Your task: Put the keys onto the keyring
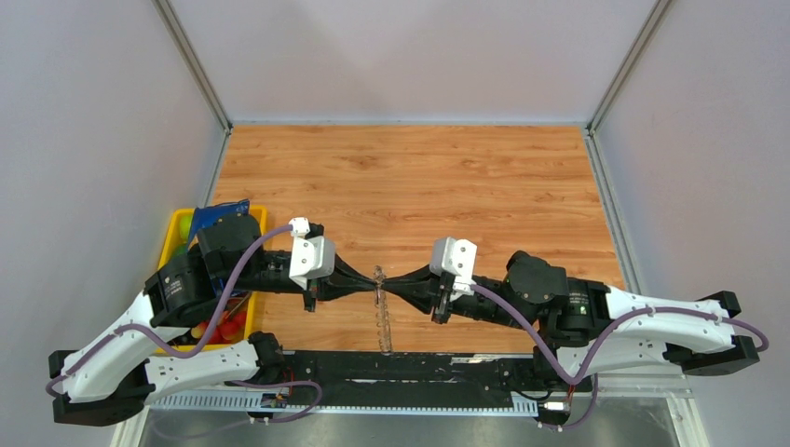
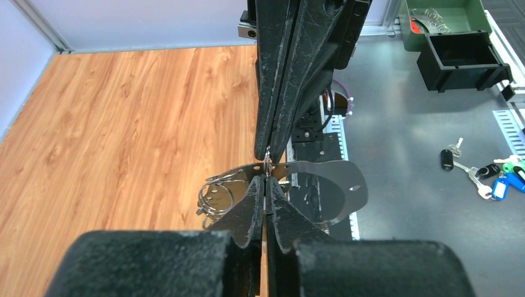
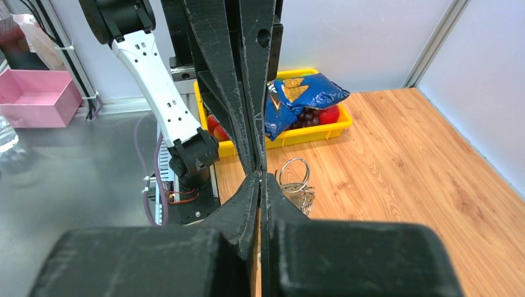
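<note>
Two claws: left gripper (image 2: 266, 183) and right gripper (image 3: 259, 179), tip to tip, both pinched shut on one keyring (image 1: 380, 317). Ring edge-on from above; hanging metal bits (image 2: 328, 185) overlap, uncountable.

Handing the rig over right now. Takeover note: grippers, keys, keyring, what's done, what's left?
Left gripper: shut on the keyring.
Right gripper: shut, tip to tip with the left, apparently on the same ring wire.
Keys: on the table, away from the held ring; silver bits hang by the ring, cannot tell whether any keys are threaded.
Done: both grippers hold the ring.
Left: check whether any keys are threaded; thread what isn't.
</note>
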Action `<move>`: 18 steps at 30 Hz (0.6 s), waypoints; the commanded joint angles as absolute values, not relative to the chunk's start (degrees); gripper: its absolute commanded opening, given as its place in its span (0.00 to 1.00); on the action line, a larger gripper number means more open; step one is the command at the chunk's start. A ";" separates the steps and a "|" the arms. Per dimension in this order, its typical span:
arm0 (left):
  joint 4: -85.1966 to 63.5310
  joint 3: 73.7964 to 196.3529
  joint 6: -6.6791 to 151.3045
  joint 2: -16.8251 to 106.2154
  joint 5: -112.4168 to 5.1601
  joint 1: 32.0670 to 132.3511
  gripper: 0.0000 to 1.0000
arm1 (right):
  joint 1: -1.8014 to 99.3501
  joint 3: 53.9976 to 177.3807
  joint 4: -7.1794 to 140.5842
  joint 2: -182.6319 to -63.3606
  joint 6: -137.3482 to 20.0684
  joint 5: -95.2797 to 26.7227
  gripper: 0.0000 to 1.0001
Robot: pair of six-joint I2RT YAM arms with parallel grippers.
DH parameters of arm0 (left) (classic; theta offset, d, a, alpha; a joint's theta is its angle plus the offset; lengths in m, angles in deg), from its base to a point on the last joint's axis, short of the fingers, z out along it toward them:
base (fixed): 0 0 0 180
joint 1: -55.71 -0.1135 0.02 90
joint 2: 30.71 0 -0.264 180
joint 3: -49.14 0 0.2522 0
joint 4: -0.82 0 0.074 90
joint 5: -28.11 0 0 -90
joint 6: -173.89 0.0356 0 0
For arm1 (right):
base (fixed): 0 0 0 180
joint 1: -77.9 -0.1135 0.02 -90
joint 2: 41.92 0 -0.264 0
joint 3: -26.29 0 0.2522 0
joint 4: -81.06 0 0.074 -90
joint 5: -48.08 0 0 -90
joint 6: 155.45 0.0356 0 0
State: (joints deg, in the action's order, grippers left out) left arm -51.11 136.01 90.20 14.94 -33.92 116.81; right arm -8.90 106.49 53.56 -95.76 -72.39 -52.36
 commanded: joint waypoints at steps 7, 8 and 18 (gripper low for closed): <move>-49.75 136.12 89.72 14.96 -33.58 116.97 0.02 | -8.76 99.87 73.71 -90.43 -71.15 -57.91 0.00; -49.47 136.01 89.71 14.92 -33.59 116.97 0.02 | -8.77 99.02 75.17 -90.17 -71.09 -58.38 0.00; -48.68 136.07 89.72 15.19 -33.50 116.95 0.03 | -8.76 93.60 86.54 -90.41 -70.49 -62.06 0.00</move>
State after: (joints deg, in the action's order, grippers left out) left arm -49.30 136.01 90.22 15.16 -35.15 116.79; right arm -8.93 94.18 75.07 -91.56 -71.28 -57.84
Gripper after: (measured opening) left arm 0.022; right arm 0.006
